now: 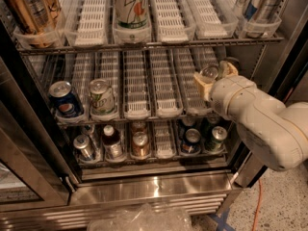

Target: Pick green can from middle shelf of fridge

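The fridge [149, 190] stands open in the camera view. My gripper [215, 74] reaches into the right end of the middle shelf [136, 88], a wire rack with long white slotted trays. Its cream fingers [201, 82] sit on either side of a can whose silver top [210, 71] shows between them. This is the green can. Its body is hidden behind my wrist and arm [260, 121]. The fingers look closed against it.
On the middle shelf's left stand a blue can [65, 100] and a pale whitish-green can [101, 96]. The top shelf holds gold cans [29, 8], a pale can [131, 6] and blue-silver cans [257, 1]. The bottom shelf holds several cans and bottles [139, 145]. The door frame [29, 162] is at the left.
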### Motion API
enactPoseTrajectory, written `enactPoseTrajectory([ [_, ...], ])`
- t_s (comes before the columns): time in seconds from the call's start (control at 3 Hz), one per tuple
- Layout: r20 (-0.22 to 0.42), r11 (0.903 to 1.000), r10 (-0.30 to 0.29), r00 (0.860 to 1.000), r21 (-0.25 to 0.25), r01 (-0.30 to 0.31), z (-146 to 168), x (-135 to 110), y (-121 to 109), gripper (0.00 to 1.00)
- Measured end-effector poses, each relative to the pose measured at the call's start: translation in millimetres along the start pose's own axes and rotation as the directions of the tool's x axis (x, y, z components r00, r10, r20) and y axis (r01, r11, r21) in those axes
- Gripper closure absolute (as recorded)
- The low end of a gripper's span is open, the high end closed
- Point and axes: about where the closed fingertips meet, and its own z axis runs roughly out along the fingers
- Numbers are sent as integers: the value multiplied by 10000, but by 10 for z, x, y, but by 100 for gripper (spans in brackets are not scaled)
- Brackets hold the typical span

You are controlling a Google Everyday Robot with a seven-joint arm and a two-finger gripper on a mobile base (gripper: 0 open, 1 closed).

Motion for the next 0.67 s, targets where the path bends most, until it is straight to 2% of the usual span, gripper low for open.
enactPoseTrajectory([
  [0.67,945,10000,-32,9955,-70,39,-156,-277,121,100],
])
